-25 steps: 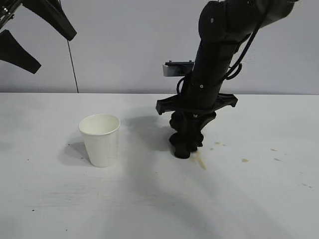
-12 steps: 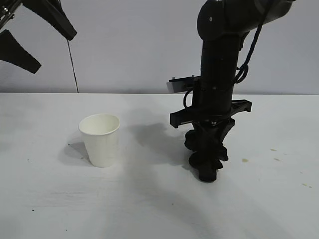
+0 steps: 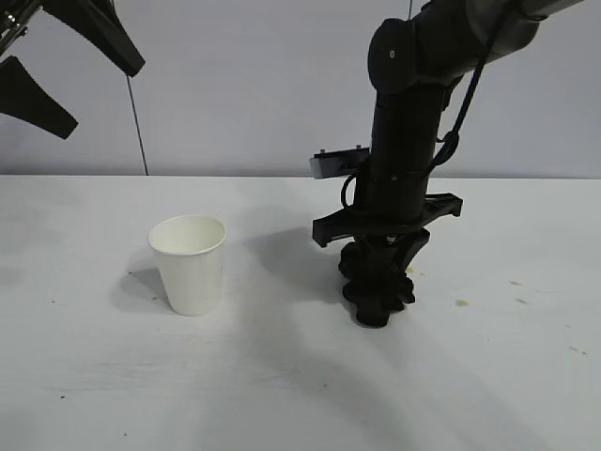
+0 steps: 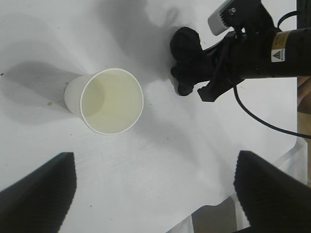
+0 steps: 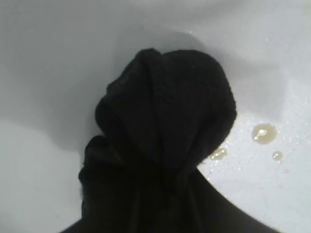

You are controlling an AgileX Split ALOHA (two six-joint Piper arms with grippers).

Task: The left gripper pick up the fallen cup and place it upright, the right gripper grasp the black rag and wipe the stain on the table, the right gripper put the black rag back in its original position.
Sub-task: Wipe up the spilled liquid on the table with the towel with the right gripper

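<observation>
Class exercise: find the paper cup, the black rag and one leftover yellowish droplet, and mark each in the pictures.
cup (image 3: 191, 268): exterior view, on its white side wall.
black rag (image 3: 377, 287): exterior view, on the bunched cloth under the right arm.
droplet (image 5: 264, 132): right wrist view, on the largest yellowish drop beside the rag.

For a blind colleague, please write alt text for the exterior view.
The right gripper presses a bunched black rag onto the white table. An upright white cup stands to its left, and the open left gripper hangs at upper left.
</observation>
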